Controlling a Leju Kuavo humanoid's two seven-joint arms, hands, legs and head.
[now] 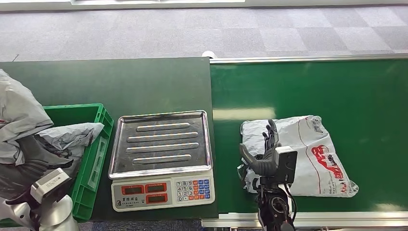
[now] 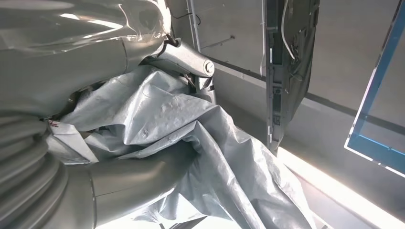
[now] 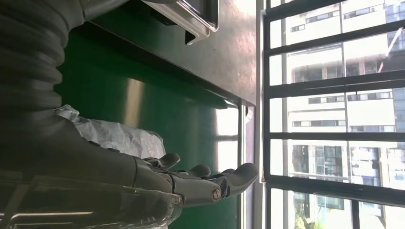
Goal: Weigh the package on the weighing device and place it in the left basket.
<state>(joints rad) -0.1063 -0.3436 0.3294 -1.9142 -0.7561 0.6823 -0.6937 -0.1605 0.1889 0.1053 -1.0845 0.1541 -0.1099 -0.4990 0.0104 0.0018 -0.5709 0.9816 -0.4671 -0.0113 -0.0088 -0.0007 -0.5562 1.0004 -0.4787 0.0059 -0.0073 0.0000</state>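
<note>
Grey carpet tiles lie beyond the green conveyor belt.

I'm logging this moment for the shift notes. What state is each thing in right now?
Scale: tray bare, nothing on it.
White package: flat on the green belt, not lifted.
Right hand: fingers spread, over the package's left part.
Left hand: holds a grey bag.
Green basket: grey bags inside.

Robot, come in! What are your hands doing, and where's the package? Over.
Right hand open, over the white package on the green belt, not gripping. Left hand among grey bags, state unclear. Scale tray bare, nothing blocking.
</note>
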